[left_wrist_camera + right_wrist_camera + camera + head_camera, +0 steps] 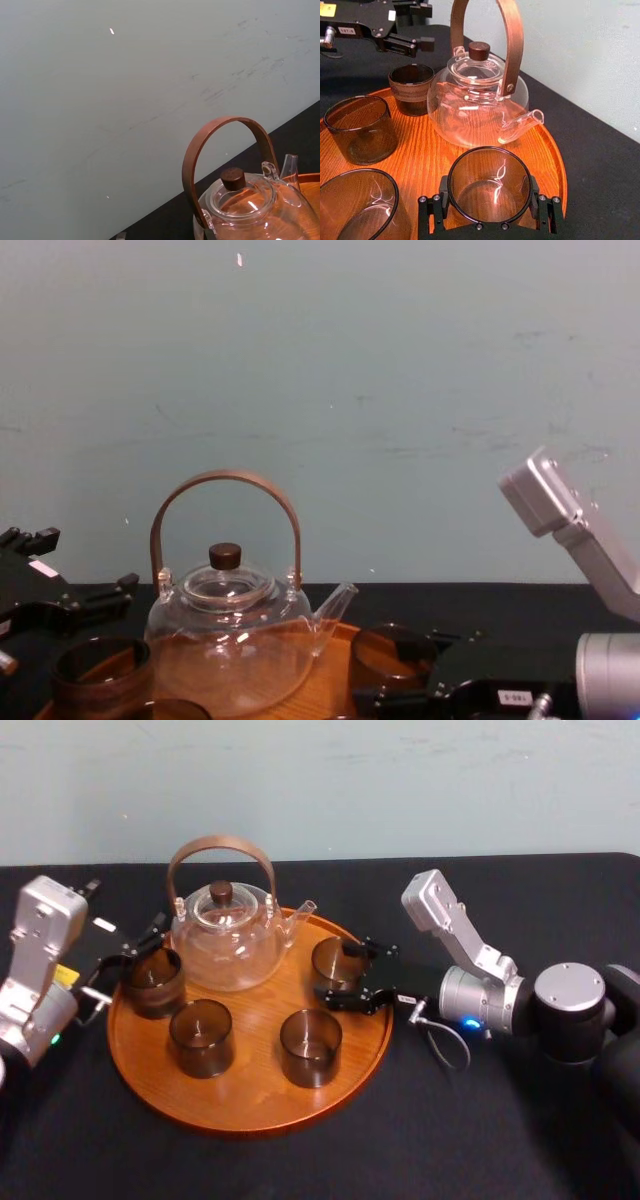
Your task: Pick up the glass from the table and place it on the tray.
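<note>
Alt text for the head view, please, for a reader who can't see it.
The right pincer is at the back right glass, one of four smoky glasses on a round wooden tray with a glass teapot, on a black table. The left pincer is by the back left glass.

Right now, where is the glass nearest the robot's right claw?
In the head view the glass stands on the right rear part of the tray, beside the spout of the teapot, with the right gripper straddling it.
</note>
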You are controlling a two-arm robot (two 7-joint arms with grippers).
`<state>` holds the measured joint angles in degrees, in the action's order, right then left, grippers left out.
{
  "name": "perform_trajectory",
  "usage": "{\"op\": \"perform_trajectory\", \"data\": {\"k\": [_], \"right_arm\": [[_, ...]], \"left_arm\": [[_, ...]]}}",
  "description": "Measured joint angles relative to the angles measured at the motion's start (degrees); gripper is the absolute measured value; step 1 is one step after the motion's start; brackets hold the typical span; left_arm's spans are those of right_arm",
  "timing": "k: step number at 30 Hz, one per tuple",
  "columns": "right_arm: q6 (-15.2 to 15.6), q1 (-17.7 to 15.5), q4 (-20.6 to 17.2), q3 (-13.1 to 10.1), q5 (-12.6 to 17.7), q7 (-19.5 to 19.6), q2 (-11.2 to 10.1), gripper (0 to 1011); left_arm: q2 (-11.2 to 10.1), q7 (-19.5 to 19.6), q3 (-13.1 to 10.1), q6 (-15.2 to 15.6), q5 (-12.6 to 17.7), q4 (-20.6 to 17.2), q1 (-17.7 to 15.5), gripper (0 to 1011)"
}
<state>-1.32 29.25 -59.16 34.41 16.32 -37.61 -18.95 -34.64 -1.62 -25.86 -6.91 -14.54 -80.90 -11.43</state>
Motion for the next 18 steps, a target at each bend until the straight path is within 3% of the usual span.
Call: {"op": "perform_trajectory", "data": {"k": [18], "right_arm": [[0.41, 0.08, 0.67, 0.09, -0.71, 0.03, 0.33, 905]], "left_arm": [[0.00, 0.00, 0.00, 0.00, 0.00, 0.00, 0.00, 1001]]}}
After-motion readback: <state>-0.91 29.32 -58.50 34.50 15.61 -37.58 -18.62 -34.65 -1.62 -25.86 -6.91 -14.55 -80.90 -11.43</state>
